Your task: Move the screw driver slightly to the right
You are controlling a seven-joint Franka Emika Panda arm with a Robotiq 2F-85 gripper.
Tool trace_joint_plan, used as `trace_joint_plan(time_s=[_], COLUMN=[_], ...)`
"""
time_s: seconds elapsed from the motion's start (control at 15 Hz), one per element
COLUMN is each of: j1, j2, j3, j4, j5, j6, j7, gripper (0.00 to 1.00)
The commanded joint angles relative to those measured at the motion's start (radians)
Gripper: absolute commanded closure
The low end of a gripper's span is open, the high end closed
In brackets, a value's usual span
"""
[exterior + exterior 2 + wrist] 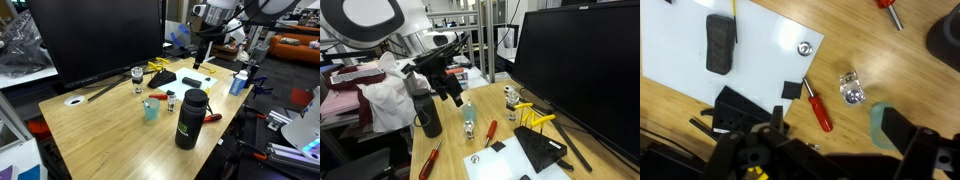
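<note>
The screw driver [818, 108] has a red handle and a thin metal shaft. It lies on the wooden table beside the corner of a white sheet [760, 40], and it shows in both exterior views [157, 97] [490, 132]. A teal cup [880, 125] [151, 110] [469, 118] stands close by. My gripper [820, 140] is open and empty. It hangs above the table [205, 48] [450, 90], with the screw driver between and below its fingers in the wrist view.
A second red item [886, 6] [212, 117] [430, 160] lies near a black bottle [190, 118] [428, 115]. A yellow-and-black tool [160, 66] [535, 120], a small shiny object [850, 88], a black block [720, 45] and a large monitor [95, 40] are also there.
</note>
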State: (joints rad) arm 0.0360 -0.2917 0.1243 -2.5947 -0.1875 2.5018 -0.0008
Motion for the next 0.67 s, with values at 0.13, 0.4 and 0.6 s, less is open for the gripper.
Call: trace_joint_plan(time_s=[0.13,0.4,0.6], j1=[0.068,0.037,0.028], j2=[0.225,0.406,0.513], j3=[-0.096,-0.074,-0.052], j4=[0.143,0.296,0.378], j5=[0.172,0.184,0.168], j6=[0.102,0.098,0.09], j7=[-0.339,-0.436,-0.437], gripper=[0.0,0.0,0.0])
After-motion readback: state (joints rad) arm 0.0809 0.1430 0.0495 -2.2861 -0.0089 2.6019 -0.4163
